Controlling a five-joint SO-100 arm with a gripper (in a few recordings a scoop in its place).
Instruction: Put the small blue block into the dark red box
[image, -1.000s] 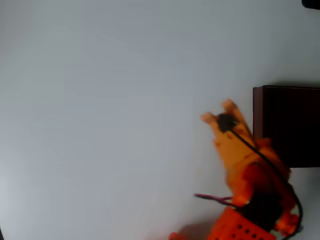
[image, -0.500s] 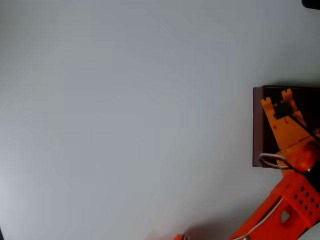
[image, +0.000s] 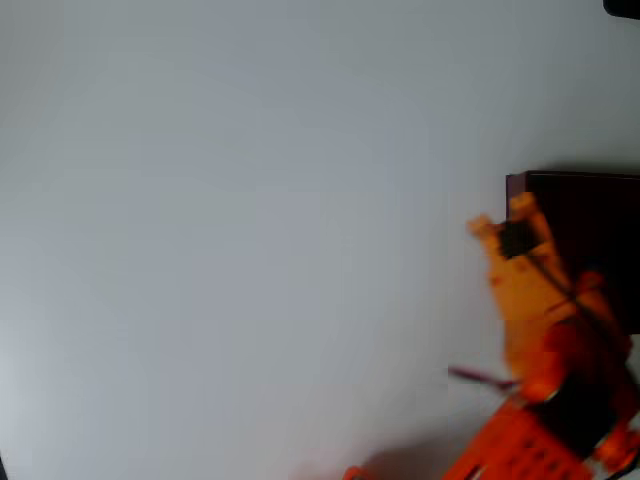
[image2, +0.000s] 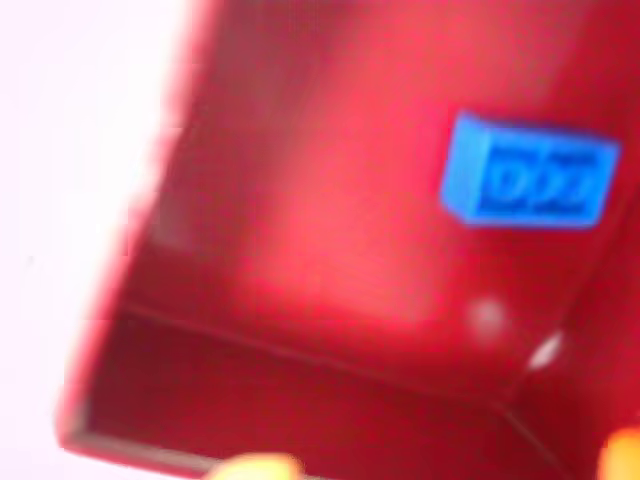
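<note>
Orange tool (image: 497, 217) sits at the right of the overhead frame, over the left wall of the dark red box (image: 585, 250); its fingers are partly apart. Farther in, the wrist view shows the small blue block (image2: 528, 184) lying free on the box floor. You should retreat upward, clear of the wall.

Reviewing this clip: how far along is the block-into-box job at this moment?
Essentially done. The wrist view shows the blue block lying on the floor of the red box, free of the pincer. Overhead, the pincer sits at the box's left wall, its two prongs apart, holding nothing visible. Nothing is in hand; what is left is probably just pulling the arm away.
</note>
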